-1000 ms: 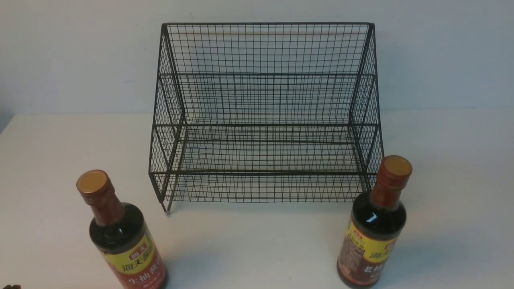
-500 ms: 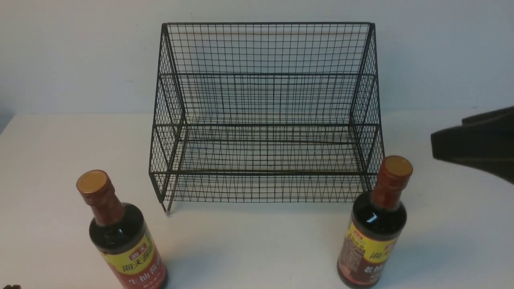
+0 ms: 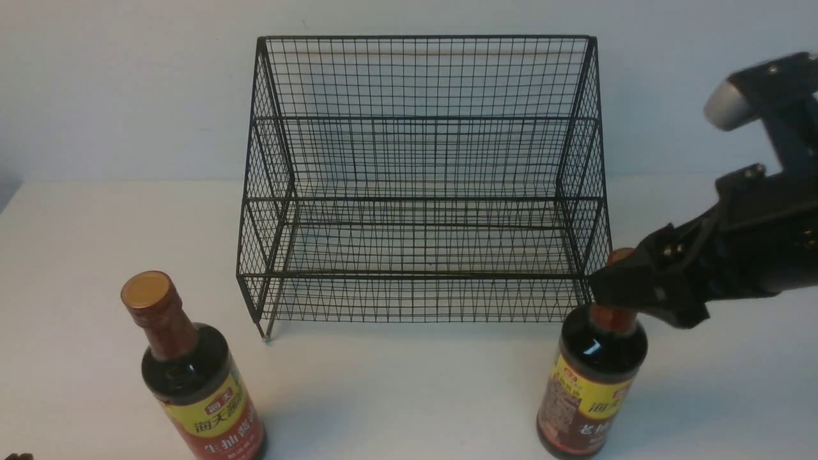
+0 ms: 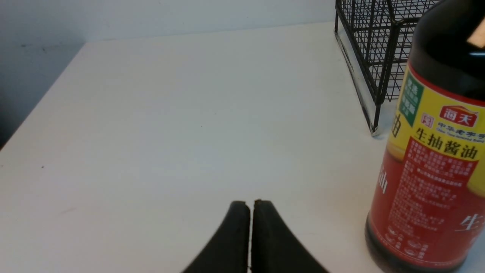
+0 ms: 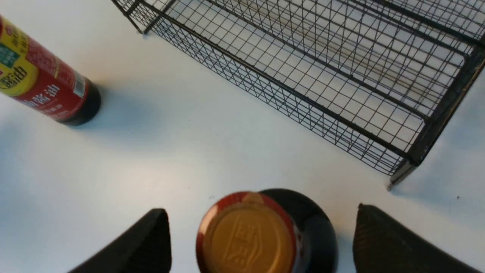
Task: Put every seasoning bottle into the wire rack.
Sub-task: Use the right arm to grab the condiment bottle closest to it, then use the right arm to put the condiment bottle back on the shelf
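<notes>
The black wire rack (image 3: 422, 191) stands empty at the back middle of the table. A redder-labelled seasoning bottle (image 3: 195, 390) stands upright in front of its left end. It also shows in the left wrist view (image 4: 428, 170). A browner-labelled bottle (image 3: 591, 390) stands upright in front of the rack's right end. My right gripper (image 3: 607, 287) is open and hovers over this bottle's neck, hiding the cap in the front view. In the right wrist view the tan cap (image 5: 246, 239) sits between the spread fingers (image 5: 151, 239) of my right gripper (image 5: 260, 208), untouched. My left gripper (image 4: 246, 203) is shut and empty, low beside the redder bottle.
The white table (image 3: 409, 383) ends at a pale wall behind the rack. The rack's front corner and foot (image 5: 401, 174) stand close behind the right bottle. The redder bottle (image 5: 45, 87) shows far off in the right wrist view.
My right arm has come into the front view from the right and moved left to the browner bottle's cap, now covering it. Bottles, rack and left gripper have not moved.
</notes>
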Tool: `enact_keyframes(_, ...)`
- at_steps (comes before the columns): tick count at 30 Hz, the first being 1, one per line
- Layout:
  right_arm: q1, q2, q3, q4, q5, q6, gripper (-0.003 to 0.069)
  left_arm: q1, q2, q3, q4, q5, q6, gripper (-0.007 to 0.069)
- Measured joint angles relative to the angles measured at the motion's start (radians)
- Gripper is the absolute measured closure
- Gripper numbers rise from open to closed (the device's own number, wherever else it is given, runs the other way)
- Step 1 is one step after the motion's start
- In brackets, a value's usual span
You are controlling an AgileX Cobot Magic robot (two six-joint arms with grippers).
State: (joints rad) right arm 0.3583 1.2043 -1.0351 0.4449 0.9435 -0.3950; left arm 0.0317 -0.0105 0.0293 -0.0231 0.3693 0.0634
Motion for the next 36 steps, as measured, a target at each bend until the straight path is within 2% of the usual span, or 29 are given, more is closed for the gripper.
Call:
enact_keyframes(7, 0.021, 0.067, 0.000, -0.002, -0.024, 0.004, 0.0076, 0.000, 0.000, 0.000, 0.000, 0.000, 0.000, 0.0629)
enact_keyframes(9, 0.021, 0.087, 0.000, -0.007, -0.027, 0.004, 0.0104, 0.000, 0.000, 0.000, 0.000, 0.000, 0.000, 0.0629)
enact_keyframes(12, 0.021, 0.096, 0.000, -0.018, -0.025, 0.018, 0.0188, 0.000, 0.000, 0.000, 0.000, 0.000, 0.000, 0.0629)
enact_keyframes(15, 0.021, 0.096, -0.004, -0.039, -0.016, 0.028, 0.0326, 0.000, 0.000, 0.000, 0.000, 0.000, 0.000, 0.0629)
enact_keyframes(17, 0.022, 0.091, -0.013, -0.082, -0.022, 0.023, 0.0389, 0.000, 0.000, 0.000, 0.000, 0.000, 0.000, 0.0629)
enact_keyframes(24, 0.025, 0.072, -0.078, -0.109, 0.159, 0.040, 0.0386, 0.000, 0.000, 0.000, 0.000, 0.000, 0.000, 0.0629)
enact_keyframes(28, 0.025, 0.048, -0.207, -0.112, 0.280, 0.052, 0.0386, 0.000, 0.000, 0.000, 0.000, 0.000, 0.000, 0.0629)
enact_keyframes(36, 0.025, 0.046, -0.437, -0.113, 0.292, 0.053, 0.0386, 0.000, 0.000, 0.000, 0.000, 0.000, 0.000, 0.0629)
